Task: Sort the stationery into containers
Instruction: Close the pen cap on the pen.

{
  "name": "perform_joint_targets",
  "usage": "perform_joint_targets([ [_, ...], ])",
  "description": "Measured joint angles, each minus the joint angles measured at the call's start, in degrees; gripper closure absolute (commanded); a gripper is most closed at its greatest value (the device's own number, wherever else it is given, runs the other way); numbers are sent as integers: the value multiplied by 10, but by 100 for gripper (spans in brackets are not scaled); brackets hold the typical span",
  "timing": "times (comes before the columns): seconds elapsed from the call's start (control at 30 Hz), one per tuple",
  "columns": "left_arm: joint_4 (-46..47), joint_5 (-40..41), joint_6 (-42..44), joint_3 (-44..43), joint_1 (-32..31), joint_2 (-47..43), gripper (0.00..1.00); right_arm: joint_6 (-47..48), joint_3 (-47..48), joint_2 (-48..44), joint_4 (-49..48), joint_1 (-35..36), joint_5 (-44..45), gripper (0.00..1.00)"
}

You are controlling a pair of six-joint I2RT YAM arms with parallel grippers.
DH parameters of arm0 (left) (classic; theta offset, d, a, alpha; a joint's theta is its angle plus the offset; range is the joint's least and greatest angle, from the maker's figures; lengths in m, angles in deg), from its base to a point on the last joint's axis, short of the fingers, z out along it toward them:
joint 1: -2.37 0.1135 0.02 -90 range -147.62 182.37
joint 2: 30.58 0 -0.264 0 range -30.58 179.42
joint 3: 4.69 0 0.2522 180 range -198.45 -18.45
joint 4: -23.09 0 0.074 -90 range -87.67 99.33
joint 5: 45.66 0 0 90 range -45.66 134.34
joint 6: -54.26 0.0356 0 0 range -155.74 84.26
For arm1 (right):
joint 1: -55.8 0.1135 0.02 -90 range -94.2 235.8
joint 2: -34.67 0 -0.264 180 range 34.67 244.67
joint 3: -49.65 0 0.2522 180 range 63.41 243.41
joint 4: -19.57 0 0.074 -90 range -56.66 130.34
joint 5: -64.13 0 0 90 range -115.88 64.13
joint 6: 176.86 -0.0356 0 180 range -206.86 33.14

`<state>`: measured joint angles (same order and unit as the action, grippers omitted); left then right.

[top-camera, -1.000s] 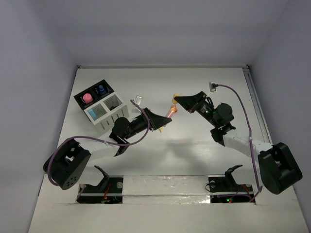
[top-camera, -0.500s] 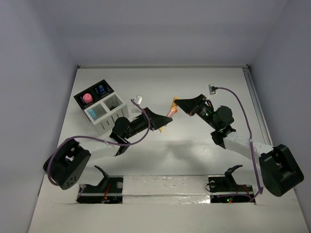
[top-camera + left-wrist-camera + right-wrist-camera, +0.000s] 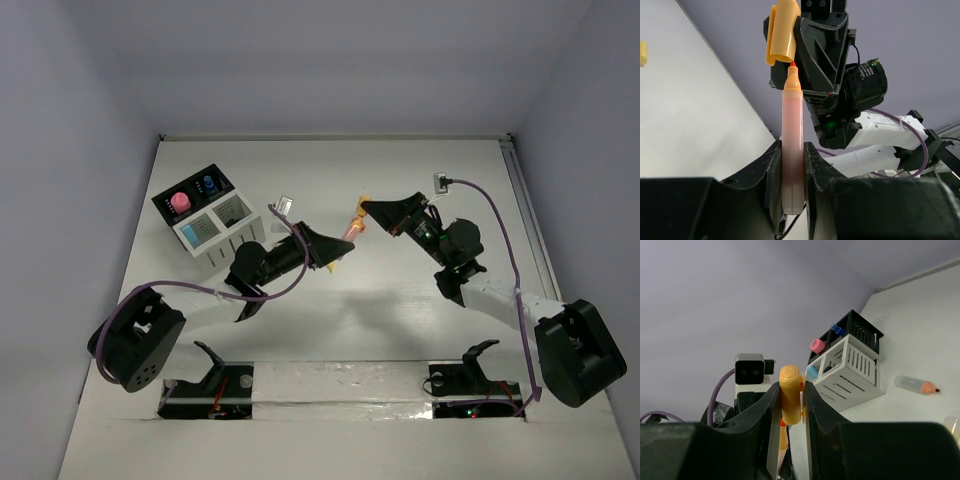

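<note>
To the right of the organizer (image 3: 210,225), above the white counter (image 3: 400,170), the two arms meet tip to tip. The left end effector (image 3: 791,150) is clenched on an orange marker (image 3: 791,125), its fingers pressing either side of the lower barrel and the marker standing out beyond them. The barrel is translucent pinkish orange, narrowing to an opaque orange collar with a small red nib, uncapped. The right end effector (image 3: 790,395) is clamped on an orange cap (image 3: 790,400), a glossy opaque piece with a pocket clip along one side. The left wrist view shows the nib right at the cap's open mouth; whether it has entered cannot be told. Any print on marker or cap is too small to read. The organizer is a square block of four open-top compartments, two black at the back and two white with slotted walls at the front. One black compartment holds a pink-topped piece (image 3: 181,201), the other black one a blue-capped piece (image 3: 208,184), and a white one a light blue piece (image 3: 199,230). Lying flat on the counter just beside the organizer's white side, seen by the right wrist camera, is a second marker (image 3: 915,385) with a pale barrel and an orange end.
</note>
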<state>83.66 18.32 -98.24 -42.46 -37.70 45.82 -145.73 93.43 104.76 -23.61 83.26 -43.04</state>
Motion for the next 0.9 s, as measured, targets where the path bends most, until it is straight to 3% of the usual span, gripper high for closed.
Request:
perform_joint_targets([
  [0.9,-5,8,8,0,0,-2,100,-16,-14,-7,-36,11,3,100],
])
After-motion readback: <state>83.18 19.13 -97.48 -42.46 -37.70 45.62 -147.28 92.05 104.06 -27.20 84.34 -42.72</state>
